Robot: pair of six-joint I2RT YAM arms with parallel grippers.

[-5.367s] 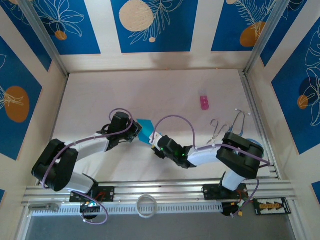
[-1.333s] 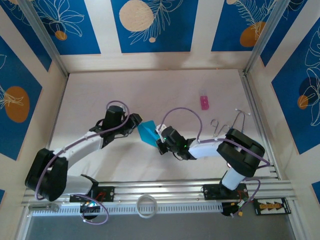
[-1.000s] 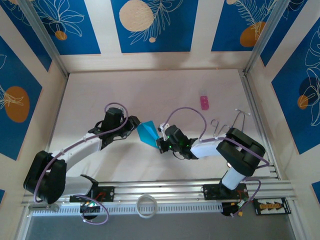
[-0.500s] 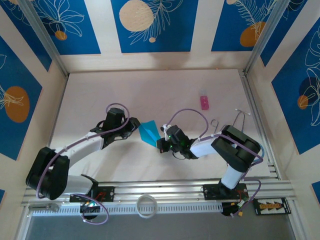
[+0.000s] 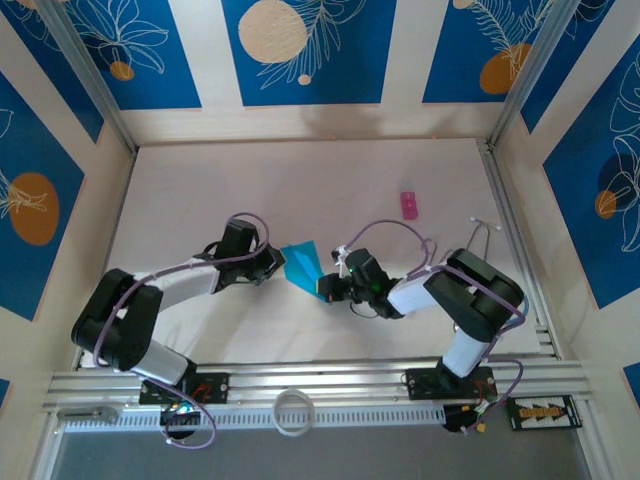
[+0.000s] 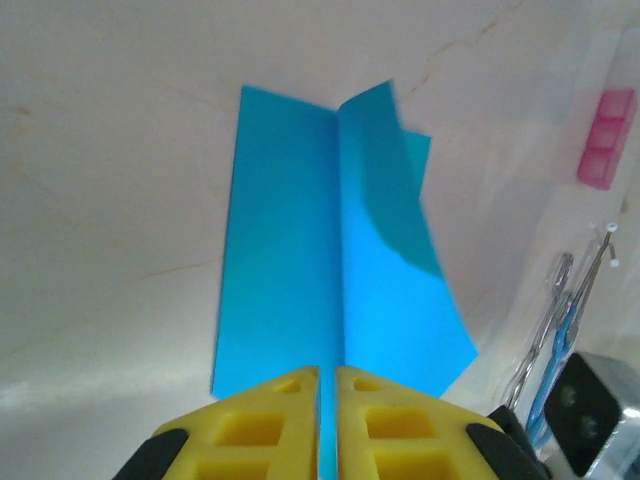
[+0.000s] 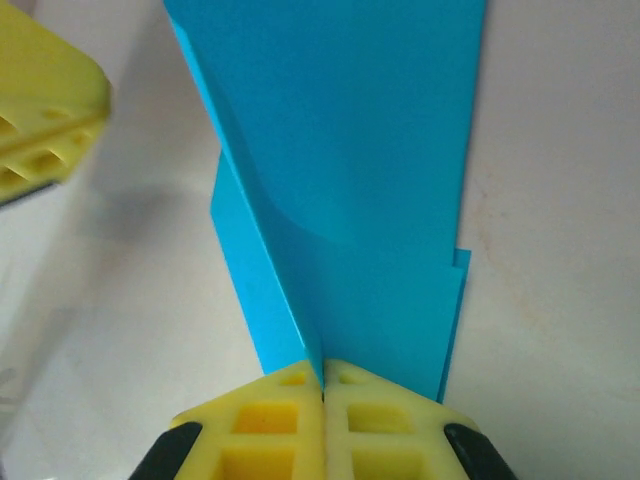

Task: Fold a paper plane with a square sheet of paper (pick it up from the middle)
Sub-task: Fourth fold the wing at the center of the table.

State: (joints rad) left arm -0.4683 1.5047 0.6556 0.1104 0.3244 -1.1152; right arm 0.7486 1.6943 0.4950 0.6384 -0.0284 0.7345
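Table (image 5: 300, 180): pale, takes up the middle of the overhead frame.

Sheet of paper (image 5: 300, 266): cyan, just below centre of the overhead frame, between the two arms. It is creased lengthwise, with the flaps standing apart in a shallow V.

Handling, judged: very light, limp across the flaps, stiff only along the crease. It is smooth, so it may slide in a loose pinch, and it tears or crumples if the arms pull apart. The best hold is on the crease line, near an end.

Left gripper (image 6: 327, 380): bottom centre of its wrist view, fingers nearly together with a sliver of blue between them, closing above the paper.

Right gripper (image 7: 323, 385): bottom centre of its own view, fingers pressed together on the folded edge at the opposite end.

Pink block (image 5: 408, 205): right of centre, well apart.

Metal tools (image 6: 560, 310): right of centre, partly hidden by the right arm.

Hard to tell:
- whether the paper's lower edge touches the table
- how many layers lie in the right gripper's pinch
- the far flap curls, so its corner is hidden
- from overhead, the arms' heads cover both ends of the paper
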